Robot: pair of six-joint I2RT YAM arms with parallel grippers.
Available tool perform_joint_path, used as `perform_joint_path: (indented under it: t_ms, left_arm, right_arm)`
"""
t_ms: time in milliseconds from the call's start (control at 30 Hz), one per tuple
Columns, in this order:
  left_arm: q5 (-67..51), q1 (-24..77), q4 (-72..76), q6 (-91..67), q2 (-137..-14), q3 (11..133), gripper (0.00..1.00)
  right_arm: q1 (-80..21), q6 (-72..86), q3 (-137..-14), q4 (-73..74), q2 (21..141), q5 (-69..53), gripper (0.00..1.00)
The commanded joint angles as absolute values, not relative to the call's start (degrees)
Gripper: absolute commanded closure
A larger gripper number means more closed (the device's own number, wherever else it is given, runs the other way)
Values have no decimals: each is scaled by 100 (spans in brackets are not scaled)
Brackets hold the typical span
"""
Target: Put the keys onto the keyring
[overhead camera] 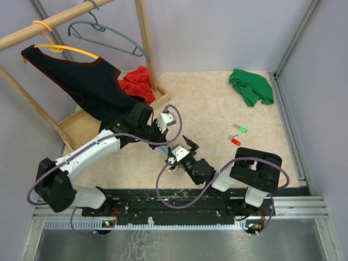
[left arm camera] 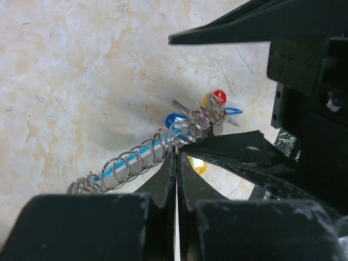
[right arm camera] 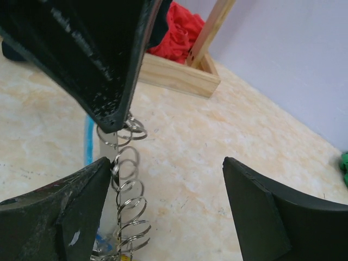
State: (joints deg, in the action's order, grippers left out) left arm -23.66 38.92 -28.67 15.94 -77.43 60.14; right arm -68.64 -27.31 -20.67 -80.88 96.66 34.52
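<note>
The keyring [left arm camera: 142,154] is a silvery coiled loop with a light-blue strip and blue, red and yellow tags [left arm camera: 219,97]. It hangs stretched above the table in front of the arms. My left gripper [left arm camera: 177,155] is shut on one of its coils. In the right wrist view the coil [right arm camera: 128,202] runs down from the left gripper's fingertip [right arm camera: 111,117], close against the left finger [right arm camera: 60,212] of my open right gripper [right arm camera: 168,185]. Both keys lie on the table to the right, apart from both grippers: one green-headed [overhead camera: 241,129], one red-headed [overhead camera: 235,141].
A green cloth [overhead camera: 251,86] lies crumpled at the back right corner. At the back left stands a wooden clothes rack [overhead camera: 145,43] with hangers, a dark vest [overhead camera: 87,81] and a red cloth [overhead camera: 138,82] in its base. Grey walls close in the table.
</note>
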Motion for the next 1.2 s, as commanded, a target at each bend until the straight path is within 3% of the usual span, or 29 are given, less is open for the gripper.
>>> perform_joint_path:
  t_ms: [0, 200, 333, 600, 800, 1167]
  left_arm:
    - [-2373, 3929, -2884, 1700, -7778, 6012, 100]
    - [-2293, 3929, -3014, 1840, -7741, 6012, 100]
    - [-2316, 3927, -3007, 1863, -7688, 5994, 100]
    - [-2360, 3929, -2976, 1873, -7664, 5978, 100]
    - [-2458, 3929, -2979, 1897, -7626, 5977, 100]
    - [-2672, 3929, -2936, 1985, -7531, 5933, 100]
  right_arm:
    - [-6935, -2692, -1907, -8942, 9093, 3661, 17]
    - [-6600, -1997, -1702, -8364, 8661, 3550, 22]
    - [-6195, -1315, -1816, -6784, 8205, 3279, 23]
    - [-5316, -533, -1997, -4802, 7004, 1355, 26]
    - [-4782, -740, -1940, -4533, 6502, -706, 28]
    - [-4362, -1033, -2776, -4278, 7174, -3186, 52]
